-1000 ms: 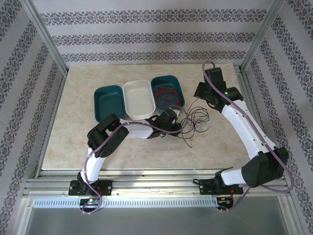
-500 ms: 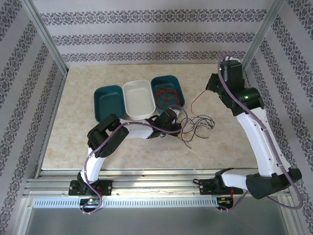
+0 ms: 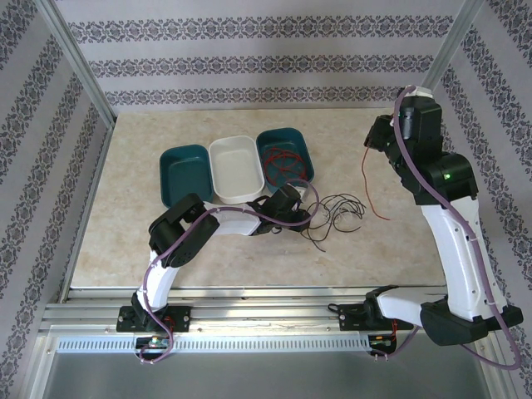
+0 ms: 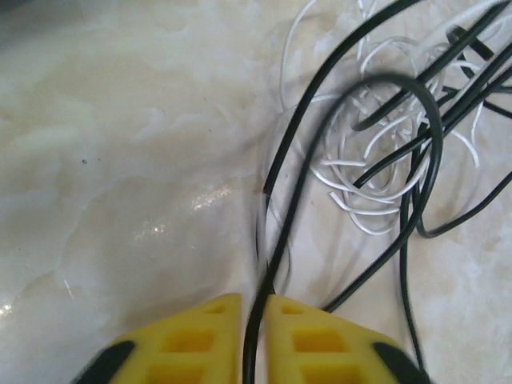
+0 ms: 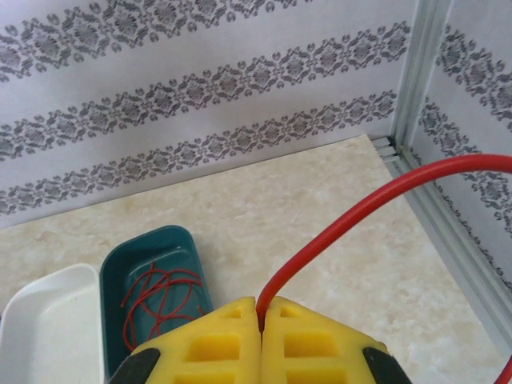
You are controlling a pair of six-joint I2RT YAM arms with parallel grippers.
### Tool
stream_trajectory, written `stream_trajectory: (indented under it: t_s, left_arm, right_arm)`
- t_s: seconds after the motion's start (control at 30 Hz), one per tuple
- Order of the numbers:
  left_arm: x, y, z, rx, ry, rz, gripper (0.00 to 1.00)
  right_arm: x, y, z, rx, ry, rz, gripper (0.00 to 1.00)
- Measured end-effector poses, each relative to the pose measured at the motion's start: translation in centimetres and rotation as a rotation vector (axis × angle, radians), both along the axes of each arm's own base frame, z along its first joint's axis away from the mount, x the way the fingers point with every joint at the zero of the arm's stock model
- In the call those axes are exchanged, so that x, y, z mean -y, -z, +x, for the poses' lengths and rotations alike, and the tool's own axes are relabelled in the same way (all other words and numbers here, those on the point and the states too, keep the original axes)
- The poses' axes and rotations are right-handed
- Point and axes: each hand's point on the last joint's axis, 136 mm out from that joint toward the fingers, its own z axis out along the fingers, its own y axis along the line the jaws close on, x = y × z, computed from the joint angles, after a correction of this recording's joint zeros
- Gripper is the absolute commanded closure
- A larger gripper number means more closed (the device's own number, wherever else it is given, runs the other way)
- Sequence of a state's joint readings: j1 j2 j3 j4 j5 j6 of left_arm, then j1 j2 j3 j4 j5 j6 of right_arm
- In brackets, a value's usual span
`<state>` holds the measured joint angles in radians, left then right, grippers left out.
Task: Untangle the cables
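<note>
A tangle of thin black and whitish cables (image 3: 332,209) lies on the table just right of the bins; up close the black loops (image 4: 400,120) cross over the white ones (image 4: 376,172). My left gripper (image 3: 293,209) sits low at the pile's left edge, opening around a black cable (image 4: 276,240) that runs between its yellow fingers (image 4: 192,344). My right gripper (image 3: 371,143) is raised high at the back right, shut on a red cable (image 5: 360,212) whose free length hangs down to the table (image 3: 372,193). More red cables (image 5: 156,300) lie coiled in the right teal bin (image 3: 287,141).
A white bin (image 3: 233,170) stands between two teal bins, the left one (image 3: 184,172) holding nothing I can see. Metal frame posts (image 5: 412,72) and patterned walls close in the back right corner near my right gripper.
My right gripper has risen and swung right toward the back corner, pulling the red cable out of the tangle until it hangs apart from it. The left gripper has stayed put.
</note>
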<state>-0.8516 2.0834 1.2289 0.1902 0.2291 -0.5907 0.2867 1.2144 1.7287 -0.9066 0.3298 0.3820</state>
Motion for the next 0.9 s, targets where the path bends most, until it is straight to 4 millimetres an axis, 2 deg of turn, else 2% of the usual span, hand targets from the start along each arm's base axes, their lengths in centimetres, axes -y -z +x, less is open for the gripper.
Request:
stream_trajectory:
  t_s: [0.1,0.2,0.3,0.4,0.47,0.6,0.73,0.9]
  left_arm:
    - [-0.3,-0.3,-0.3,0.006,-0.005,-0.012,0.52]
    - [-1.0,-1.8,-0.6,0.025,-0.020,-0.023,0.45]
    - [-1.9,-4.5,-0.7,0.075,-0.047,-0.046,0.42]
    - [-3.3,-7.9,-0.6,0.147,-0.086,-0.069,0.35]
    - [-4.5,-10.1,-0.5,0.201,-0.124,-0.079,0.31]
    - [-7.2,-13.1,-0.3,0.287,-0.200,-0.071,0.17]
    - [-10.8,-14.3,-0.3,0.343,-0.281,-0.020,0.08]
    - [-15.6,-14.8,-0.4,0.390,-0.381,0.053,0.05]
  right_arm:
    - [-1.2,0.1,0.0,-0.002,-0.050,0.020,1.00]
    - [-2.6,0.0,0.4,0.006,-0.106,0.048,1.00]
    - [-4.2,0.3,1.2,0.009,-0.156,0.065,1.00]
    - [-6.2,0.9,2.5,0.002,-0.202,0.072,1.00]
    - [-7.7,1.4,3.4,-0.002,-0.231,0.073,1.00]
    - [-10.8,2.4,5.3,-0.005,-0.283,0.075,1.00]
    - [-13.6,4.0,7.3,-0.015,-0.315,0.067,1.00]
    - [-16.4,6.8,10.7,-0.039,-0.321,0.043,1.00]
